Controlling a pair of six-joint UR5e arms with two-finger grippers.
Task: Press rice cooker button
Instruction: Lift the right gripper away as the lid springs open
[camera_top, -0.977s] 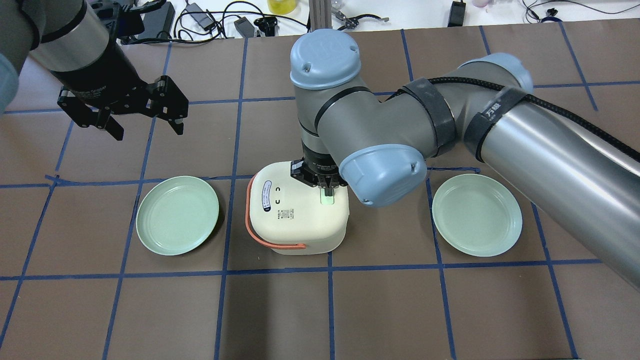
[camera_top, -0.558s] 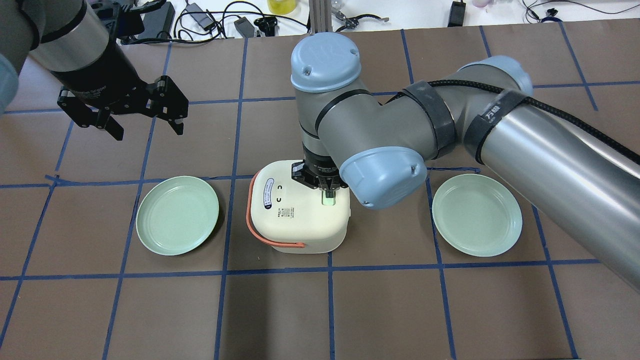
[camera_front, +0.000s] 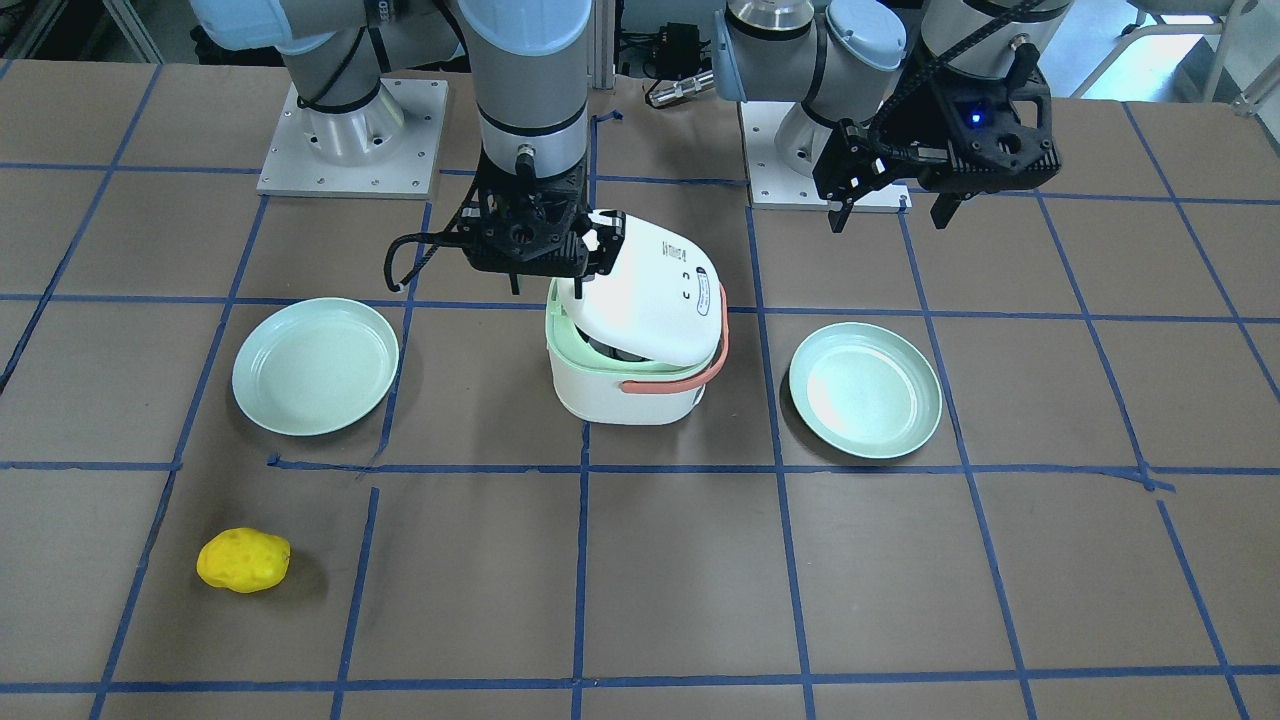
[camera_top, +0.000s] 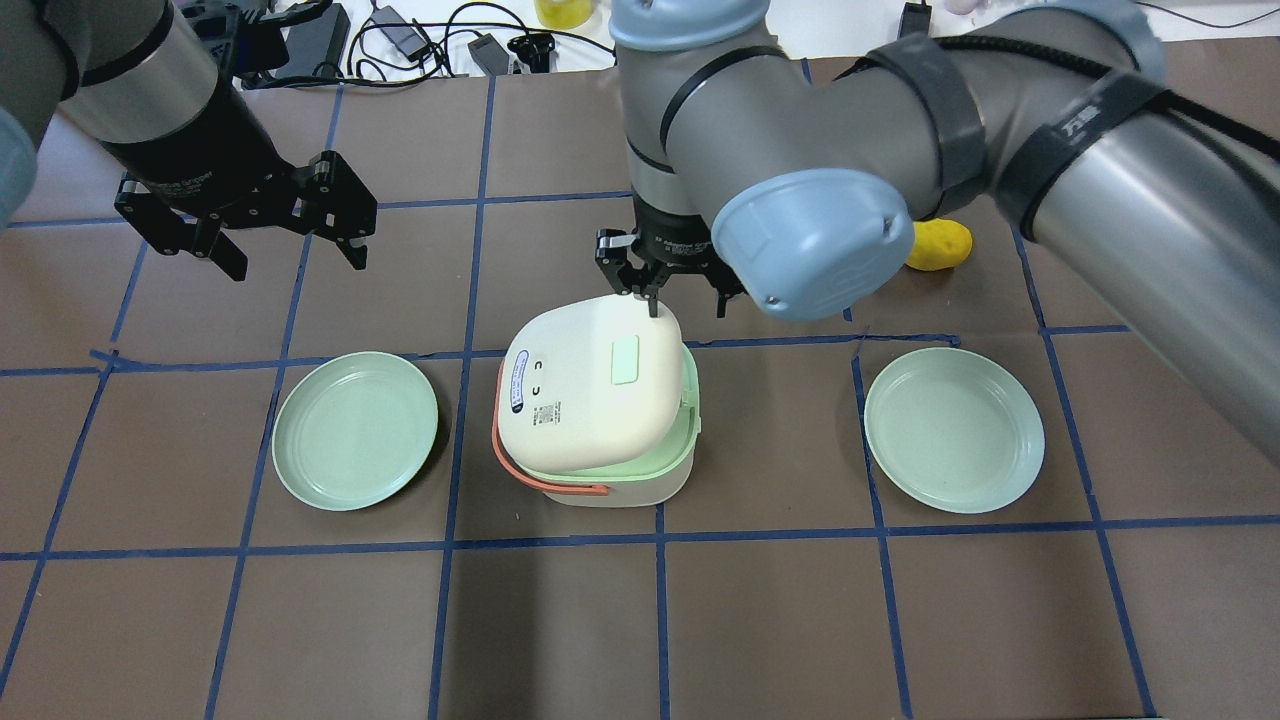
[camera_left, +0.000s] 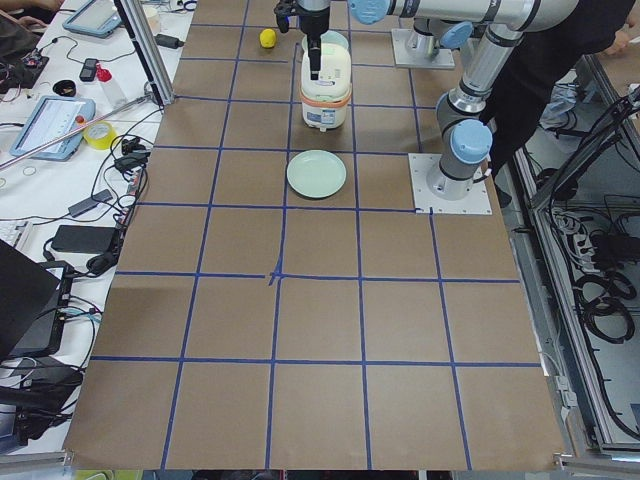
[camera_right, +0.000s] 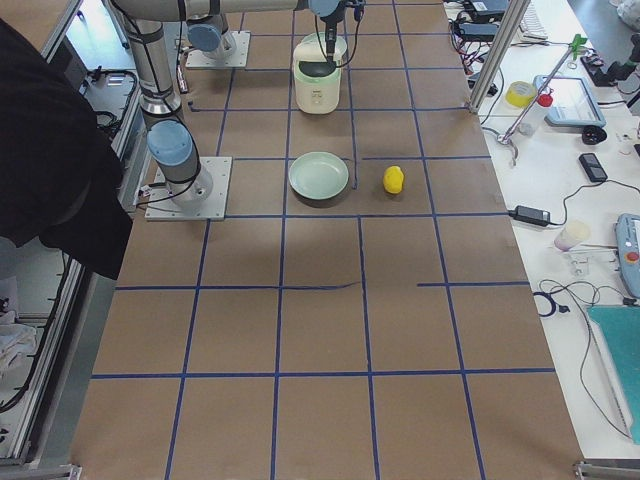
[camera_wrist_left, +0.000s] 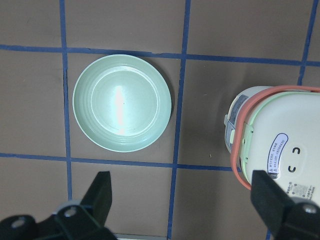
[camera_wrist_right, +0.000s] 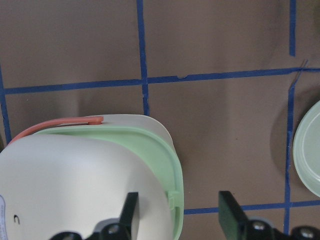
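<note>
The cream rice cooker (camera_top: 620, 490) with an orange handle stands mid-table between two plates. Its lid (camera_top: 580, 400) is tilted open, and the green inner rim shows beneath it. The pale green button (camera_top: 625, 358) sits on top of the lid. My right gripper (camera_top: 685, 305) is open and empty, hovering just above the lid's far edge; it also shows in the front-facing view (camera_front: 547, 290) and the right wrist view (camera_wrist_right: 177, 215). My left gripper (camera_top: 297, 265) is open and empty, high over the table's far left, away from the cooker (camera_wrist_left: 280, 155).
A green plate (camera_top: 355, 430) lies left of the cooker and another (camera_top: 953, 430) lies right of it. A yellow lumpy object (camera_top: 940, 245) lies far right, partly behind my right arm. Cables and tools lie beyond the table's far edge.
My right gripper has lifted off the button and moved toward the far side. The cooker's lid has sprung open. The left arm has not moved.
</note>
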